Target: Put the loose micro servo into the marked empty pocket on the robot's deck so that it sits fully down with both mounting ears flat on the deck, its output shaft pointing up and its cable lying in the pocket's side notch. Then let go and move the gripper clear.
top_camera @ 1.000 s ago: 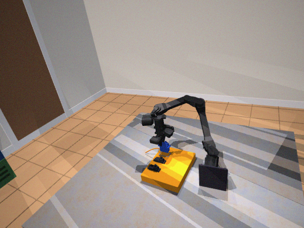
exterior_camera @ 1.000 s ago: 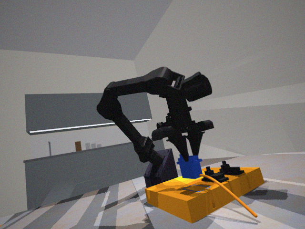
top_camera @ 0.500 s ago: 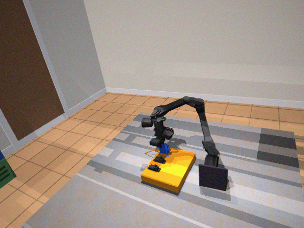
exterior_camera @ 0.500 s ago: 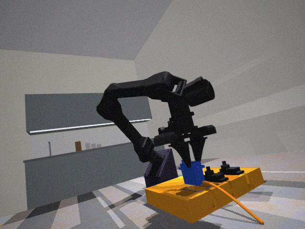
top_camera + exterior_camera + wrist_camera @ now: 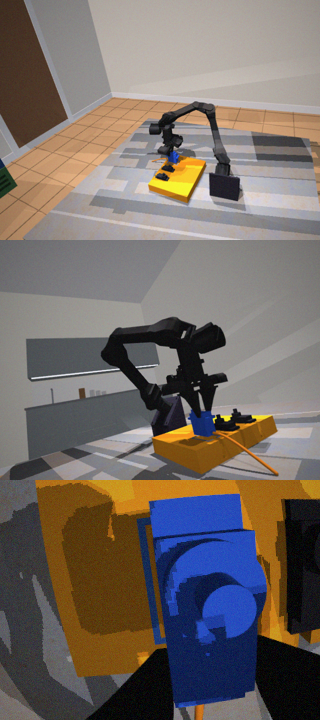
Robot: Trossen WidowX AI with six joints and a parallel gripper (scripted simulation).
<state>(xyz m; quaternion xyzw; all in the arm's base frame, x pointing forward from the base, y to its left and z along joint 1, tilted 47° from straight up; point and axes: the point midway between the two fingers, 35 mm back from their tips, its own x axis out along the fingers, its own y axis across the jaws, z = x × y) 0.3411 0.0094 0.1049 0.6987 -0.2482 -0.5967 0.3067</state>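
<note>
The blue micro servo (image 5: 173, 158) (image 5: 204, 427) (image 5: 195, 517) is roughly upright, its round output shaft facing the wrist camera. My gripper (image 5: 171, 152) (image 5: 204, 413) (image 5: 208, 654) is shut on its body and holds it a little above the yellow deck (image 5: 178, 188) (image 5: 175, 447) (image 5: 105, 662). The pocket's blue outline (image 5: 199, 438) (image 5: 149, 580) shows below the servo, with one long side visible to its left in the wrist view. The servo hides the opening and most of the outline. The orange cable (image 5: 158, 160) (image 5: 248, 450) hangs out over the deck's notched side. Its seating in the notch cannot be told.
Two black servos sit on the deck beside the held one, the nearer (image 5: 168, 168) (image 5: 226, 425) (image 5: 302, 580) close by and the farther (image 5: 162, 176) (image 5: 242, 418) beyond it. The arm's dark base plate (image 5: 224, 187) stands across the deck from the cable side.
</note>
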